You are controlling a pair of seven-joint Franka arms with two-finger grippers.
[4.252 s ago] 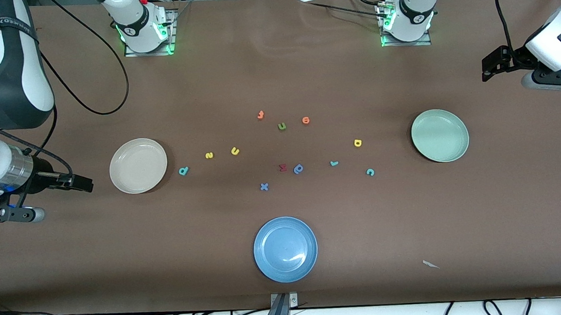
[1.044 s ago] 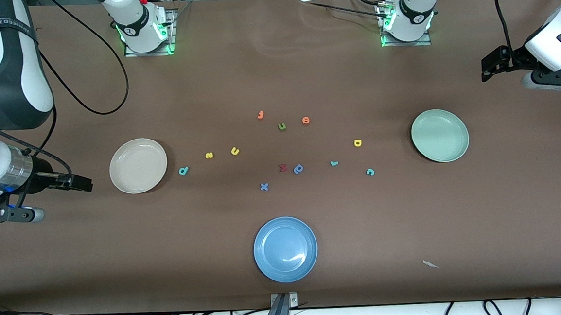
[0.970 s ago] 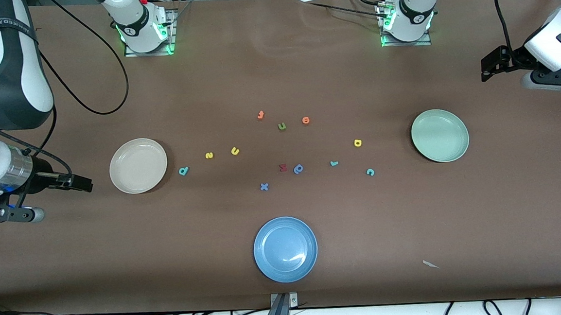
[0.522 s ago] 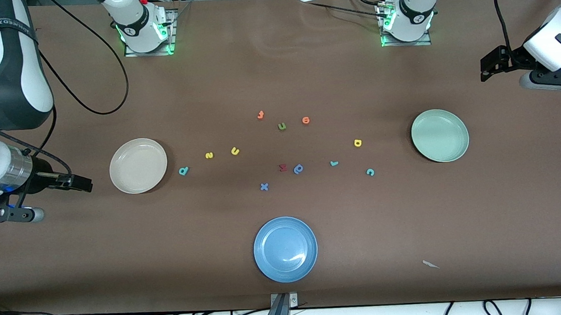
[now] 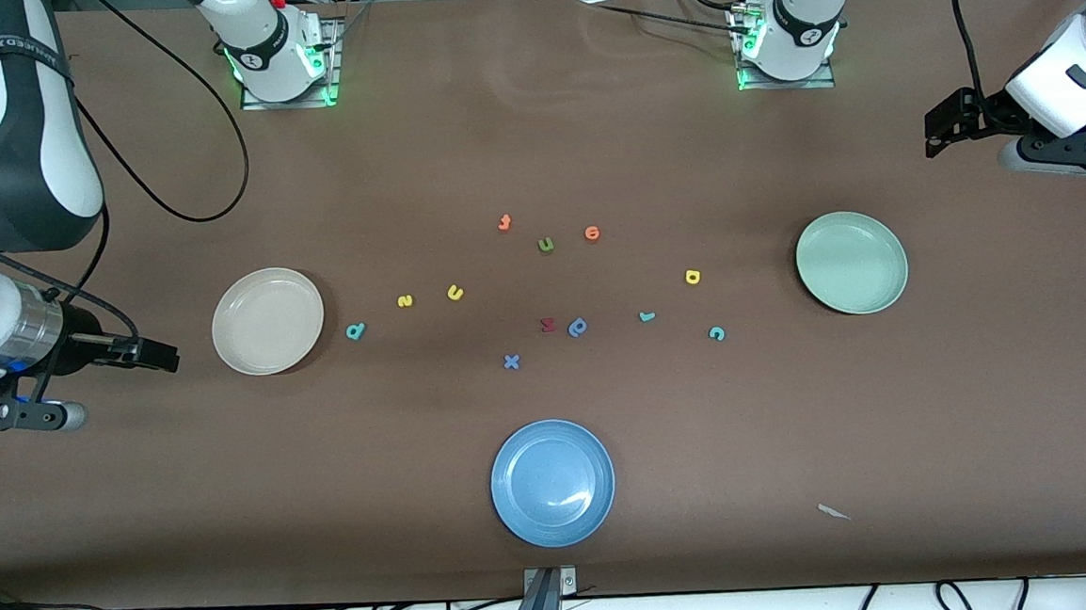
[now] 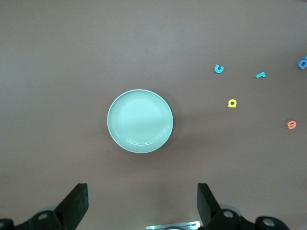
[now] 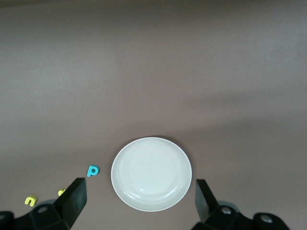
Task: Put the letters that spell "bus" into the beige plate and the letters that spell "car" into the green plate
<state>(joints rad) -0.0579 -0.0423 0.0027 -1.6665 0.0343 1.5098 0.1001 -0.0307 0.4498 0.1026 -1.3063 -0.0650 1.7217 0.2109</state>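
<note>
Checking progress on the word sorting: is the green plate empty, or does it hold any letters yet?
Empty. The green plate shows only its bare surface in the front and left wrist views; the teal c lies on the table.

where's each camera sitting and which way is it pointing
Front view: high across the table, facing both arms' bases; shows the beige plate, green plate, blue plate and scattered letters.
Left wrist view: on the left arm, looking down on the green plate; open left gripper shows.
Right wrist view: on the right arm, looking down on the beige plate; open right gripper shows.
Each wrist view shares its plate with the front view.
</note>
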